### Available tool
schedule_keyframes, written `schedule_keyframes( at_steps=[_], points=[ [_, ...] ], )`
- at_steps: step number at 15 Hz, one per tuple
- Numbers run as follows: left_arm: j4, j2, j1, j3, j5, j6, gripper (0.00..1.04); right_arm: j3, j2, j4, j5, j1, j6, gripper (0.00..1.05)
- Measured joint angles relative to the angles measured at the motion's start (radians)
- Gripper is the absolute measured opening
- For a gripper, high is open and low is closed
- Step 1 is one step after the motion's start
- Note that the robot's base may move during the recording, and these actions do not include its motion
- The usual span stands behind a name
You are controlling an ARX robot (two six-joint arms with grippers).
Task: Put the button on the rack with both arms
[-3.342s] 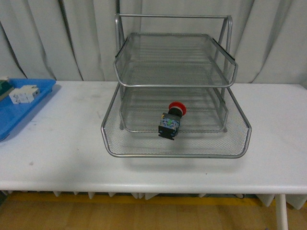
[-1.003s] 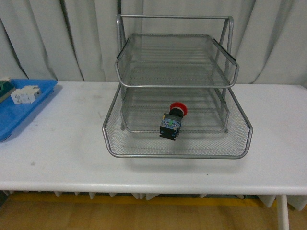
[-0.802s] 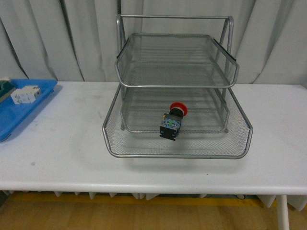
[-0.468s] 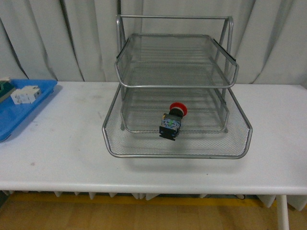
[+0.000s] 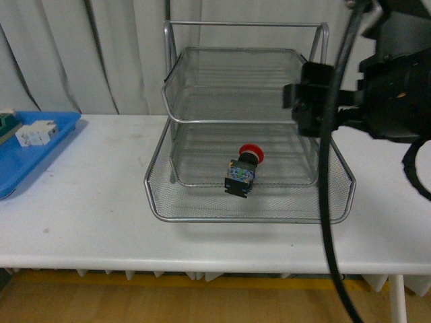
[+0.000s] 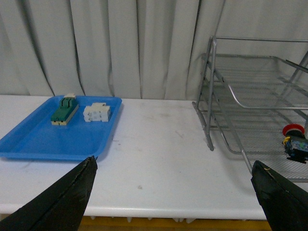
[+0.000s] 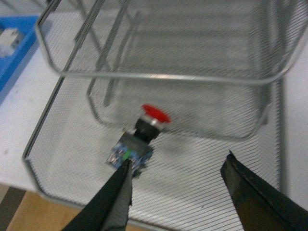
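Your front view faces the rack [image 5: 246,121] head-on; left wrist looks low across the counter [image 6: 159,159]; right wrist peers down close. All share the rack.

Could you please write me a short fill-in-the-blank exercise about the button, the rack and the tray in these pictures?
1. The button lies in the ___ tier of the rack.
2. The button's round cap is ___.
3. The white block sits on the ___ tray.
4. The right pincer is ___ and holds nothing.
Missing words: bottom; red; blue; open.
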Motion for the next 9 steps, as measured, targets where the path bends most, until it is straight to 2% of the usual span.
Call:
schedule_keyframes(
  at_steps=[2, 5, 6, 9],
  points=[
    [0.000, 0.000, 0.000, 0.000, 0.000, 0.000, 0.98, 0.007, 0.031, -0.085, -0.021, 0.067, 0.000, 0.43],
    [0.000, 0.000, 0.000, 0.000, 0.000, 0.000, 0.98, -0.013, 0.046, -0.123, -0.037, 0.098, 0.003, 0.08],
    [0.000, 0.000, 0.000, 0.000, 0.000, 0.000, 0.98, -0.039, 0.049, -0.124, -0.038, 0.105, 0.005, 0.02],
    [0.000, 0.000, 0.000, 0.000, 0.000, 0.000, 0.98, -0.089, 0.117, -0.116, -0.038, 0.126, 0.005, 0.02]
  ],
)
